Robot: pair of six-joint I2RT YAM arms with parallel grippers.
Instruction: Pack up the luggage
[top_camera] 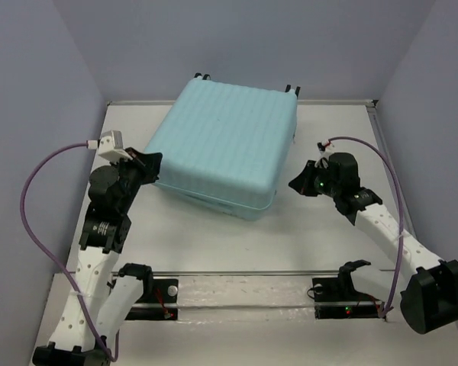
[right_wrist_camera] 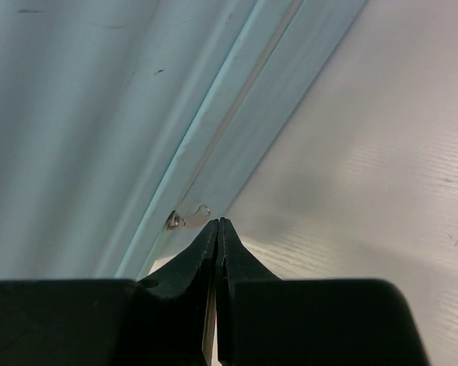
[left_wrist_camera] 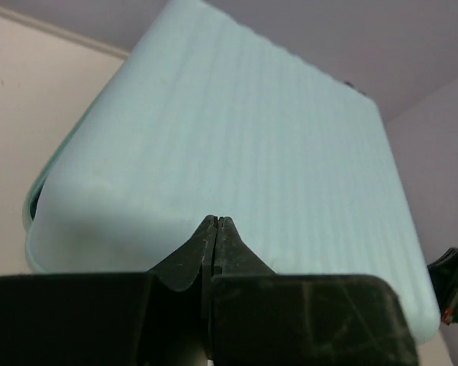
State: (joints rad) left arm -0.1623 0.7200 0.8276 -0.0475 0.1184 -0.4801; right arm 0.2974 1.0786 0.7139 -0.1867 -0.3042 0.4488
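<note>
The luggage (top_camera: 229, 141) is a large pale aqua ribbed hard-shell suitcase lying flat and closed at the table's back middle, with small wheels at its far edge. My left gripper (top_camera: 151, 169) is shut and empty, its tips in the air near the suitcase's near left corner; the left wrist view shows the shell (left_wrist_camera: 244, 152) right ahead of the tips (left_wrist_camera: 216, 221). My right gripper (top_camera: 296, 183) is shut and empty beside the suitcase's right side. In the right wrist view its tips (right_wrist_camera: 217, 223) sit just below a small metal zipper pull (right_wrist_camera: 187, 217) on the seam.
A white table (top_camera: 214, 236) lies between grey walls. A clear rail (top_camera: 244, 286) with two black mounts runs across the near edge. Purple cables loop from both wrists. A black block (top_camera: 435, 297) sits at the right arm's base.
</note>
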